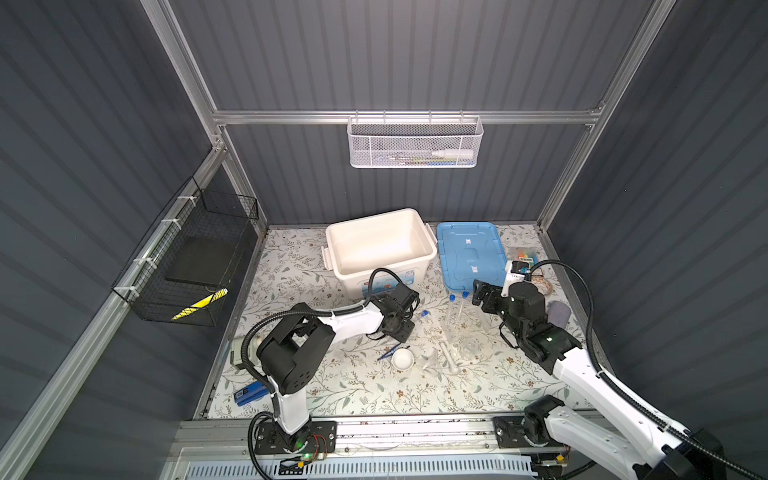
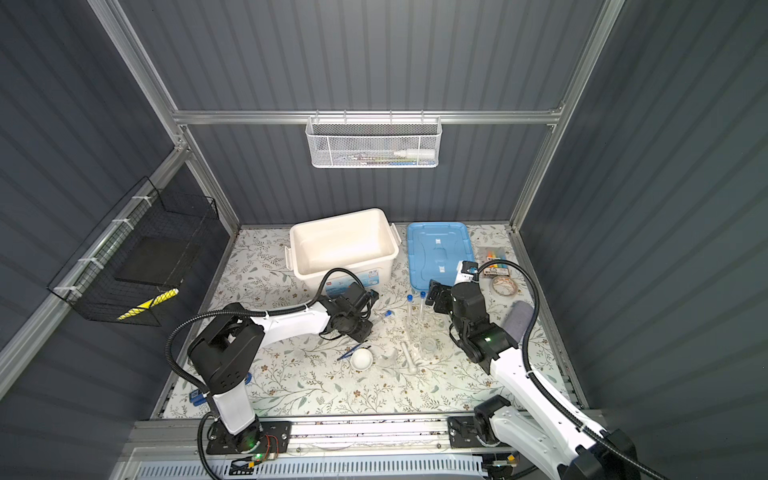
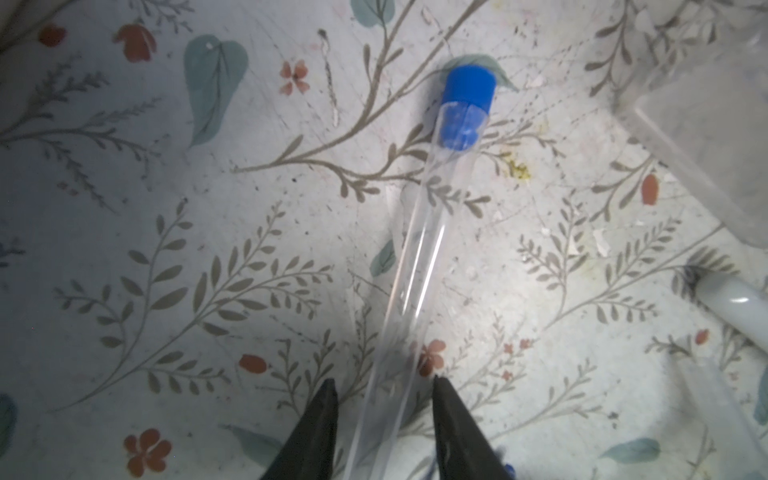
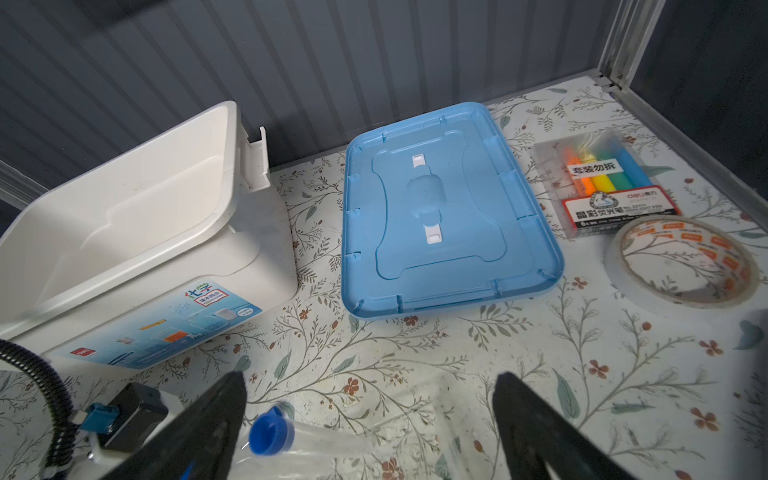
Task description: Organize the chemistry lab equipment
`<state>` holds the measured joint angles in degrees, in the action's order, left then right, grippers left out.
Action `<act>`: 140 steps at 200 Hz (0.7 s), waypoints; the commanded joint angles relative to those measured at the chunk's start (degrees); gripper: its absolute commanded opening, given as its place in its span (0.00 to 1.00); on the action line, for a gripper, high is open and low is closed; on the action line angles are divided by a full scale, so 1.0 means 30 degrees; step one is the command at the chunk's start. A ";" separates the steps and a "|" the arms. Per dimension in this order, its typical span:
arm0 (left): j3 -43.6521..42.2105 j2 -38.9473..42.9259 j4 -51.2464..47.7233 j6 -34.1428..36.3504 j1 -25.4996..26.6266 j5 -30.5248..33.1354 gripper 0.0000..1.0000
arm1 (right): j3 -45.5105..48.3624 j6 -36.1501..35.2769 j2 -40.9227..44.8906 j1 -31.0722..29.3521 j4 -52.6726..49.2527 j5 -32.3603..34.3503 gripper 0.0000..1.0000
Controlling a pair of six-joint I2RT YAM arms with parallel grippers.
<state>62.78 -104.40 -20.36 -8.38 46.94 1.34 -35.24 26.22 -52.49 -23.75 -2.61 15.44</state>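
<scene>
A clear blue-capped test tube (image 3: 419, 249) lies flat on the floral mat, also visible in a top view (image 1: 424, 313). My left gripper (image 3: 382, 382) straddles its lower end, jaws narrow with small gaps either side of the glass. My right gripper (image 4: 370, 376) is open wide, hovering by the clear tube rack (image 1: 459, 322), where two capped tubes (image 1: 452, 298) stand upright; one cap (image 4: 272, 432) shows near its finger. In front lie a white dish (image 1: 402, 358), dark blue tweezers (image 1: 390, 352), a white pestle (image 1: 449, 357) and a small clear beaker (image 1: 471, 347).
An open white box (image 1: 332, 245) and its blue lid (image 1: 471, 253) sit at the back. A marker pack (image 4: 602, 178), tape roll (image 4: 681, 262) and grey cloth (image 1: 559, 313) occupy the right edge. A blue stapler (image 1: 247, 395) lies at the front left.
</scene>
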 commanded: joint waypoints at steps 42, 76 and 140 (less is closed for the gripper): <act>0.0463 -0.0671 -0.0245 -0.0275 0.0080 0.0021 0.23 | 0.0936 0.2189 0.0651 0.1781 -0.0098 -0.3012 0.97; 0.0329 -0.0368 -0.0033 -0.0283 0.0075 -0.0034 0.16 | 0.0975 0.3036 0.0348 0.2679 -0.0096 -0.4623 0.98; 0.0500 0.1401 0.0655 0.0262 0.0079 0.0217 0.13 | 0.0547 0.3876 -0.0473 0.3561 0.0456 -0.6320 0.99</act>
<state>63.07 -104.29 -19.70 -8.75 46.96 1.54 -32.82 36.10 -53.19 -14.00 -2.70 -0.43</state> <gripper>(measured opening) 0.169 0.987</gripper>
